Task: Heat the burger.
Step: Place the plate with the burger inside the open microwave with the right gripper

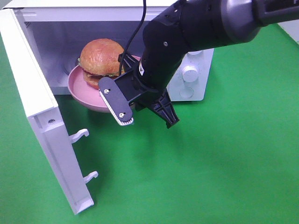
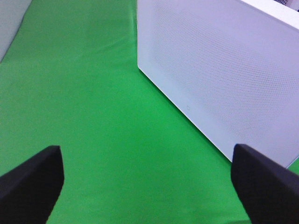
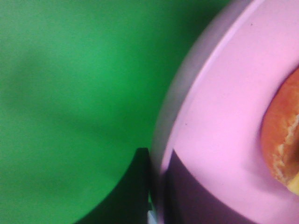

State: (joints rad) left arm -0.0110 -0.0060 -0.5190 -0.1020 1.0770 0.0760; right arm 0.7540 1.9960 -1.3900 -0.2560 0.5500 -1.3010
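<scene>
The burger [image 1: 100, 60] sits on the round pink plate [image 1: 79, 88], which lies half inside the open microwave [image 1: 70, 16] with its front part sticking out over the green cloth. My right gripper [image 1: 122, 116] reaches across from the upper right and is shut on the plate's near rim. The right wrist view shows the plate's rim [image 3: 219, 116] pinched in the right gripper [image 3: 156, 205], with the burger's bun [image 3: 285, 140] at the edge. My left gripper [image 2: 147, 186] is open and empty over the green cloth, outside the exterior view.
The microwave door [image 1: 42, 116] swings wide open toward the front left, with two white latch hooks [image 1: 79, 135] on its inner edge. Its perforated outer face [image 2: 224, 70] stands close beside the left gripper. Knobs [image 1: 189, 72] sit on the microwave's right panel. Green cloth [image 1: 224, 163] covers the table.
</scene>
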